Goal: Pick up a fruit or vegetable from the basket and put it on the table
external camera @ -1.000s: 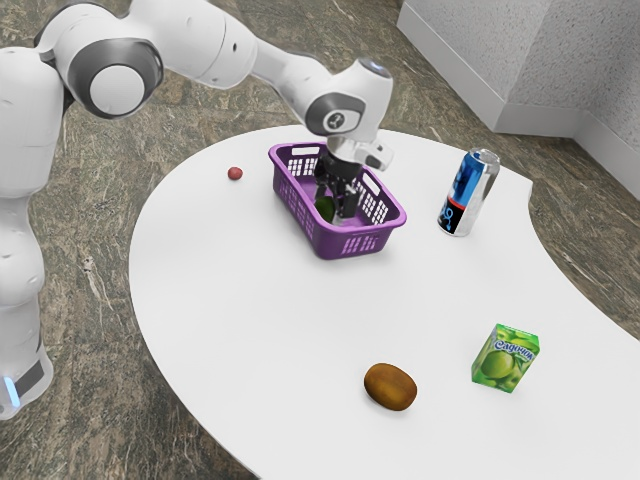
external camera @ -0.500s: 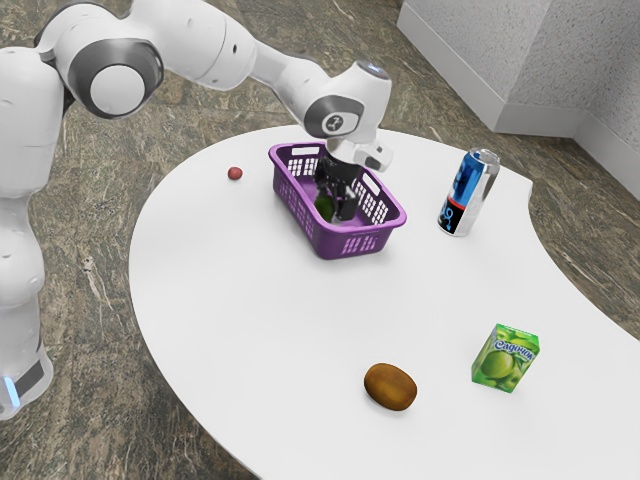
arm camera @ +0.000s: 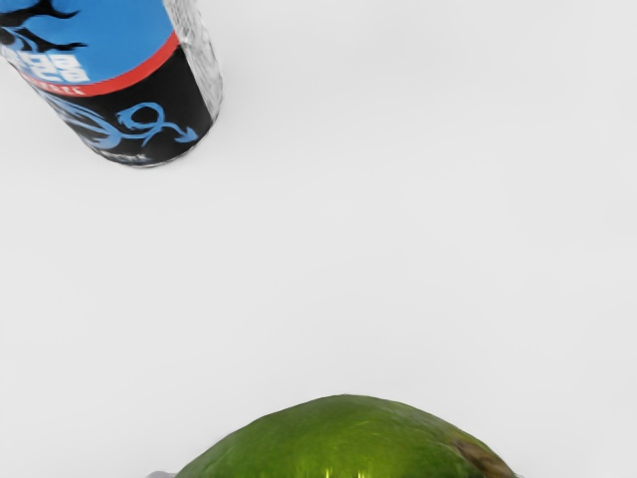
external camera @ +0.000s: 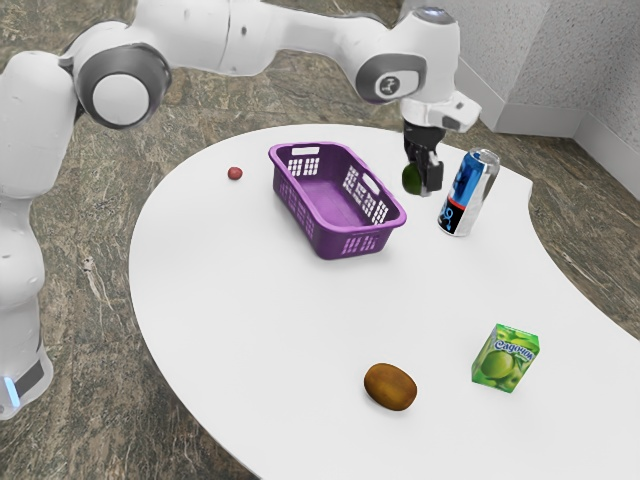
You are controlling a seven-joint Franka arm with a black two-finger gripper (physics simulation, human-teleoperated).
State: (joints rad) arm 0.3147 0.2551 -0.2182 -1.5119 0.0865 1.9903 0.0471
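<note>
Mottled brown-grey flooring (external camera: 90,215) spreads under a white worktop (external camera: 250,330) with a curved edge. At the exterior view's left stands the base of the white arm (external camera: 22,270), its upper links stretching across above the far side of the worktop. Going rightward in that view, a small, round red item (external camera: 235,173) comes first, near the worktop's edge. Next is the purple basket (external camera: 322,238), upright, with slotted walls and a handle opening at each end. Further along, and much nearer the camera, a brown oval item (external camera: 390,386) lies on its side. Beyond the basket's rim hangs the claw (external camera: 424,182), clamped on the green fruit (external camera: 411,180), which is out of the basket and up above the worktop, between basket and can. The wrist view has the fruit's rounded green skin up close, with a brownish patch on it. Just beside the claw stands the blue, black and silver can (external camera: 463,198); then a green juice box (external camera: 505,360) printed with fruit, upright. Pale speckled walls (external camera: 580,70) with a white skirting close off the far right corner.
</note>
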